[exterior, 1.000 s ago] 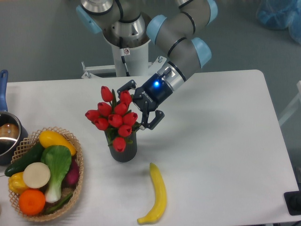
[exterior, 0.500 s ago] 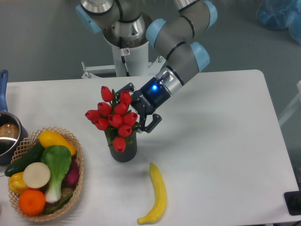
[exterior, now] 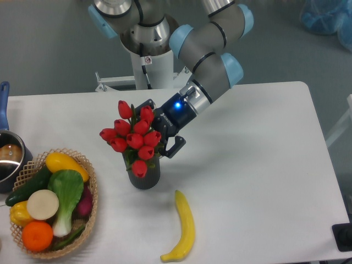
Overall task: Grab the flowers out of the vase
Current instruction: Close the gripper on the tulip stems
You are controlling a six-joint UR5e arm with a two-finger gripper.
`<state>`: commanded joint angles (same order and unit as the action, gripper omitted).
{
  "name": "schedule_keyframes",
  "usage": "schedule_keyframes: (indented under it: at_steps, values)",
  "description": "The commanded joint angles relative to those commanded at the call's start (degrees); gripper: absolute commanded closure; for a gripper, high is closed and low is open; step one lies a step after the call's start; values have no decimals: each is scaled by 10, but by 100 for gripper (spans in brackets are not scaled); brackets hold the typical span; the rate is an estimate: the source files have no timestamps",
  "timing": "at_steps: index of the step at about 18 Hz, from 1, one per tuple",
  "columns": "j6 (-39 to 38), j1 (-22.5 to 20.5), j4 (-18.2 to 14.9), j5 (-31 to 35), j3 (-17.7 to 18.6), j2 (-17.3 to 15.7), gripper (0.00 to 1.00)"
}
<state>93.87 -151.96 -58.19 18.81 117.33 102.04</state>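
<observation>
The flowers (exterior: 133, 137), a bunch of red tulip buds with green leaves, stand upright in the vase (exterior: 145, 175), a small dark grey cylinder near the table's middle left. My gripper (exterior: 157, 131) comes in from the right and is pressed against the bunch's right side, level with the buds. One dark finger (exterior: 173, 147) shows below the buds at the right, another (exterior: 145, 104) at the top behind them. The jaws stand open, wide apart on either side of the bunch's right part. The stems are hidden inside the vase.
A yellow banana (exterior: 183, 226) lies just right of the vase toward the front edge. A woven basket (exterior: 91, 187) of vegetables and fruit sits at the front left. A pot (exterior: 8, 157) with a blue handle stands at the left edge. The robot base (exterior: 148, 60) rises behind the table.
The gripper has slid left toward the flowers, so its fingers now reach further around the buds. The flowers and vase have not moved.
</observation>
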Motion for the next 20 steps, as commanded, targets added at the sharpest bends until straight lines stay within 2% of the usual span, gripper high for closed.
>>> schedule_keyframes:
  at_steps: [11, 13, 16, 20]
  values:
    - [0, 4, 13, 0, -1, 9, 1]
    - [0, 4, 13, -1, -1, 8, 16]
    - [0, 4, 13, -1, 0, 8, 30]
    - [1, 3, 13, -9, 2, 8, 35]
